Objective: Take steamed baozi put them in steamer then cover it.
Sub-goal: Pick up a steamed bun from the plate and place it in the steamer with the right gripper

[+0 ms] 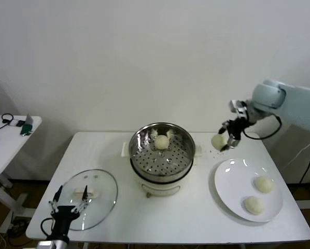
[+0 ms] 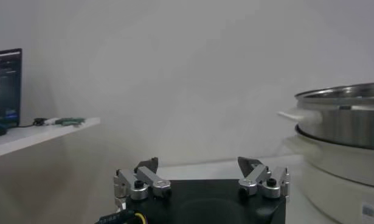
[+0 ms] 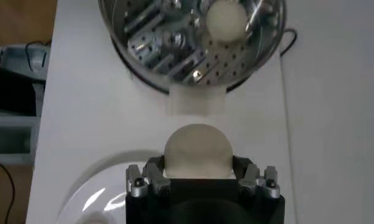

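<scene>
Right pincer [image 1: 225,143] pinched a bun [image 1: 217,141] in air at 3 o'clock of the steamer [image 1: 161,153]. Best carried over the rim, lowered beside the seated bun [image 1: 161,141], not onto it. Left pincer [image 1: 68,204] spread, idle beside lid [image 1: 90,197] on table [image 1: 160,212].

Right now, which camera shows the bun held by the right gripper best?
The right wrist view: the held bun fills the space between the right gripper fingers, just short of the steamer. The head view shows it small; the left wrist view misses it.
</scene>
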{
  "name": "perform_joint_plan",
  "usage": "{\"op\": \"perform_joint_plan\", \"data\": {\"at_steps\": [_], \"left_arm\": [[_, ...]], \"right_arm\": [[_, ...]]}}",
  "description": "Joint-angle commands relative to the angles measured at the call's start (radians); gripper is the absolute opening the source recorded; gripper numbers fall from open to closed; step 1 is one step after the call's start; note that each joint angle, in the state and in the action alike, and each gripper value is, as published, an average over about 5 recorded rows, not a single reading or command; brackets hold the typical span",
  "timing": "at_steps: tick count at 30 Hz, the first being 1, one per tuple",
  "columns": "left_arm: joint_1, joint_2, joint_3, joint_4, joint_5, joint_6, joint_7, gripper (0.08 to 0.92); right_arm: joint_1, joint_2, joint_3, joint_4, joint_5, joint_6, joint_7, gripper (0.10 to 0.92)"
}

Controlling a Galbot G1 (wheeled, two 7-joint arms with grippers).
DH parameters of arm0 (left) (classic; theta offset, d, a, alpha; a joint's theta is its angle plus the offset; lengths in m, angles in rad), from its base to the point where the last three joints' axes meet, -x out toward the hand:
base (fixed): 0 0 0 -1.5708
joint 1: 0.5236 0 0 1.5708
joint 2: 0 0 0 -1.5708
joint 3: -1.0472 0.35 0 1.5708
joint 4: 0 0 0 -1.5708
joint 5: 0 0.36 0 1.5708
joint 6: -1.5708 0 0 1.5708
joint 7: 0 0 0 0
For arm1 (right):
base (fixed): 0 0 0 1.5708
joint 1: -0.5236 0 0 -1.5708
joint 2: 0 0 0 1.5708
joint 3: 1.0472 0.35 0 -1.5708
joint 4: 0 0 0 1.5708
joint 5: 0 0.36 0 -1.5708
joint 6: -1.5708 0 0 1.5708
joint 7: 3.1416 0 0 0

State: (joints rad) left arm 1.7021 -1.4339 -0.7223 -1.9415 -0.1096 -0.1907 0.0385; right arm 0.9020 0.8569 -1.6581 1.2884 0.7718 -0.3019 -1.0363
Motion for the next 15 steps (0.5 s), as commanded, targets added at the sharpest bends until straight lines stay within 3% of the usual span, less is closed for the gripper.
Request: {"op": "perform_joint_plan", "data": {"at_steps": [1, 15], "left_arm": [[0.006, -0.004, 0.013, -0.018, 0.013, -0.002, 0.001, 0.823], [-0.006, 0.001, 0.005, -0.008, 0.022, 0.001, -0.003, 0.823]], "right_arm": [[0.073, 0.296, -0.036, -0.037, 0.191, -0.035, 0.023, 0.712], [-0.171, 0.559, 0.044, -0.180, 0.132, -0.068, 0.060, 0.712]]}}
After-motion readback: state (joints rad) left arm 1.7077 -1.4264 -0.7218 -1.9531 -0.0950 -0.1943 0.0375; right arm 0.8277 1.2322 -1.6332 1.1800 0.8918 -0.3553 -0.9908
